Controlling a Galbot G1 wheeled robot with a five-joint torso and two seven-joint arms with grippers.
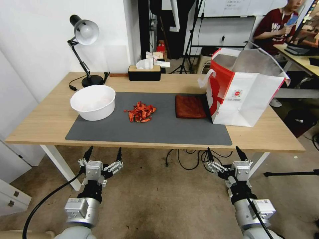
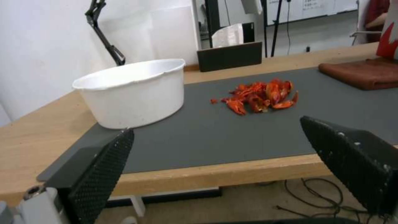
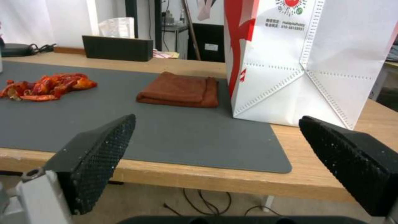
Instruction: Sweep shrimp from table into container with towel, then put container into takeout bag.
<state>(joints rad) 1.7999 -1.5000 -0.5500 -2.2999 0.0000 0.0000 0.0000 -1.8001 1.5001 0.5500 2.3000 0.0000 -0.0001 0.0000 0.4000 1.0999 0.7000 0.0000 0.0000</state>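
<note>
The shrimp [image 1: 140,112] lie heaped mid-mat on the counter [image 1: 46,122] — the white container [image 1: 93,102] stands apart on one side, the folded towel [image 1: 189,106] on the other, just beside the upright takeout bag [image 1: 246,96]. Left gripper [image 1: 103,155] and right gripper [image 1: 225,154] hang in front of the counter's near edge, jaws spread wide, holding nothing

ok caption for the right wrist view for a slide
Open right gripper before the table, facing towel, shrimp and takeout bag.
</note>
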